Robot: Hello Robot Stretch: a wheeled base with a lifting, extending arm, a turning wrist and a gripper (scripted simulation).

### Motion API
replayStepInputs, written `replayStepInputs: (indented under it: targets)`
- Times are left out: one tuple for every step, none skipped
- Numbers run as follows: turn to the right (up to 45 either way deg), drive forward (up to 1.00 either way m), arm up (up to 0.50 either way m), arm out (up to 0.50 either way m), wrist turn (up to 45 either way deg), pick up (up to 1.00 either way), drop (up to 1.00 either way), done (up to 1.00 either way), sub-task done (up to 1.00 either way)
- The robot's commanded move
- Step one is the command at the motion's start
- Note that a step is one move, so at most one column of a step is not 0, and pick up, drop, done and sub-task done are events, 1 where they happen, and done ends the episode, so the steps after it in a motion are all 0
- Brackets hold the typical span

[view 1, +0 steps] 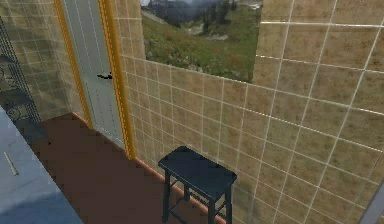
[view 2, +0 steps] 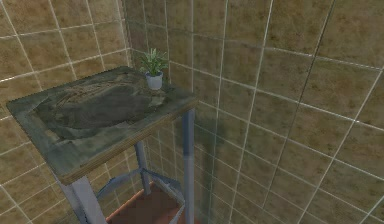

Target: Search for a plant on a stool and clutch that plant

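Tan tiles point(view 2: 300, 100) behind plant point(view 2: 153, 66) on worn table point(view 2: 110, 140); dark stool point(view 1: 200, 170); fingers' state unknown.

The stool's point(view 1: 200, 170) legs are cut off by the forward view's bottom edge. The door point(view 1: 95, 60) and the window point(view 1: 200, 35) are cut by its top edge. A blue-grey shape point(view 1: 22, 185) in the bottom left corner is cropped and cannot be identified. In the arm side view, the stand's point(view 2: 100, 115) legs are cut by the bottom edge. The plant point(view 2: 153, 66) is too small for its kind to be told.
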Motion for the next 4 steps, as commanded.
replayStepInputs:
  targets:
    - [0.0, 0.00, 0.50, 0.00, 0.0, 0.00, 0.00, 0.00, 0.00]
    - [0.0, 0.00, 0.38, 0.00, 0.0, 0.00, 0.00, 0.00, 0.00]
    - [0.0, 0.00, 0.00, 0.48, 0.0, 0.00, 0.00, 0.00, 0.00]
    - [0.0, 0.00, 0.00, 0.00, 45.0, 0.00, 0.00, 0.00, 0.00]
